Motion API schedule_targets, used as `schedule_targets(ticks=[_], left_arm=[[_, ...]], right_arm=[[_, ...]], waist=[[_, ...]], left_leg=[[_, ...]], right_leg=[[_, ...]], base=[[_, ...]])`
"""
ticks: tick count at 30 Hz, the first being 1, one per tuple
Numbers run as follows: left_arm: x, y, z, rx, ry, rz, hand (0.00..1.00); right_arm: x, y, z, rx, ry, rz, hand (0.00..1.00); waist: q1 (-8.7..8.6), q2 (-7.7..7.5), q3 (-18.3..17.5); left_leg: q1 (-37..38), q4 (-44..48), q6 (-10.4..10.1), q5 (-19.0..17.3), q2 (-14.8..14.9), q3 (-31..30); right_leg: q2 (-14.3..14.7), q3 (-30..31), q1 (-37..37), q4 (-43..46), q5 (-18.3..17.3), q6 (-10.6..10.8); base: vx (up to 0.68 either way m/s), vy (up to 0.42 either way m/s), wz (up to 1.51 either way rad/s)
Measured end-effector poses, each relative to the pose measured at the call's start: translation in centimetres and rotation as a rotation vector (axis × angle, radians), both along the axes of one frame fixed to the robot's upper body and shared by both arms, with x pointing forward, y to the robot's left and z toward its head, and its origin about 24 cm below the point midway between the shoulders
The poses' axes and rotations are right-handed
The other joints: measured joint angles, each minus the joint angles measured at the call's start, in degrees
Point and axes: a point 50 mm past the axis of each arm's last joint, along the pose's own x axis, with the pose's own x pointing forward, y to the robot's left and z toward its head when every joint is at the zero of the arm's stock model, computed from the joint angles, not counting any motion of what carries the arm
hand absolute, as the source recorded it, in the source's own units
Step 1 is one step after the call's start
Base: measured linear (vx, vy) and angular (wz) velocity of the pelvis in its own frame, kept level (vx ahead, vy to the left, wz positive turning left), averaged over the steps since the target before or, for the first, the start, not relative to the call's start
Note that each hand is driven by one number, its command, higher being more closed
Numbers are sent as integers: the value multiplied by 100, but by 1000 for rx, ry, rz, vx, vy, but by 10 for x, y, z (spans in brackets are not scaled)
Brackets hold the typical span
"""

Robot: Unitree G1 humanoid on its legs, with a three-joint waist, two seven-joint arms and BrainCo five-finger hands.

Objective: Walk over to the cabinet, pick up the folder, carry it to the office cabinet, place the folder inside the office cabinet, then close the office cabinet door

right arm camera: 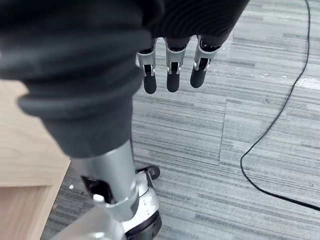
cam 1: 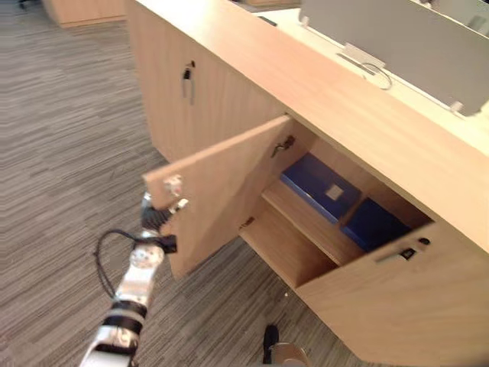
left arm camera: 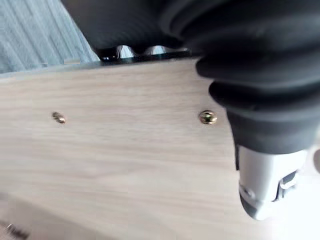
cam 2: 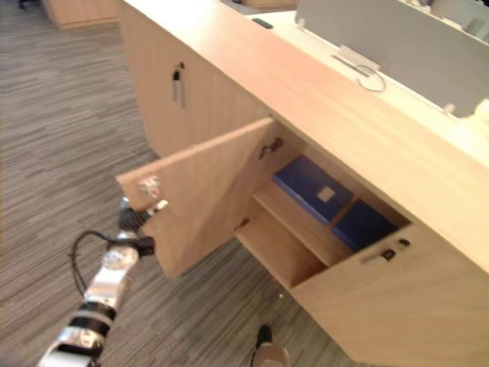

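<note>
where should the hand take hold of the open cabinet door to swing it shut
Take the open door at its free vertical edge, near the top corner where the left hand is. That edge stands farthest from the hinged side, so it likely swings easiest. Come from the robot's left, on the panel's far face, pushing toward the opening.

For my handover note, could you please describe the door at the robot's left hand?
The long wooden cabinet has one open compartment with blue folders inside. Of its two doors, it is the left door, the left hand at its free edge.
</note>
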Motion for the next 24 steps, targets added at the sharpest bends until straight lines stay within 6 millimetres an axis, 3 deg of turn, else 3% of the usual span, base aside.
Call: schedule_targets(ticks=[2,6,9,12,15,20,24], left_arm=[[-20,-25,-21,2,84,-149,0],[-55,-77,-37,7,161,-490,0],[-74,-109,-44,-98,226,-691,0],[-92,-139,-43,-162,246,-882,0],[-103,-152,-42,-216,251,-954,0],[-111,-150,-46,-242,277,-944,0],[-107,-153,-37,-269,234,-920,0]], right_arm=[[7,3,-1,6,-18,4,0],[17,2,-1,3,-43,13,0],[19,-1,-1,-5,-48,24,0],[24,-5,-1,-13,-57,36,0],[26,-5,-1,-11,-56,67,0],[28,-19,1,-43,-49,119,0],[35,-22,1,-52,-61,128,0]], waist=[[71,-10,-26],[74,-7,-39],[-26,24,-45],[-203,147,-71],[-268,340,-62],[-285,655,-141],[-285,728,-137]], left_leg=[[-24,0,11,-16,-85,-10],[-106,109,22,-157,-166,9],[-99,221,27,-205,-165,85],[-95,220,25,-206,-163,127],[-82,219,22,-220,-135,163],[-52,215,20,-231,-139,273],[-101,231,6,-245,-140,362]], right_leg=[[-103,-71,8,-15,97,73],[-163,-127,20,-188,240,112],[-150,-122,6,-250,241,111],[-132,-121,-19,-292,240,111],[-97,-118,-35,-292,238,108],[-70,-89,-107,-291,197,50],[-21,15,-276,-234,174,18]], base=[[20,62,9],[-19,38,-8],[2,0,-18],[-1,-1,-10],[-14,-5,-7],[-25,-8,-12],[-38,-15,-18]])
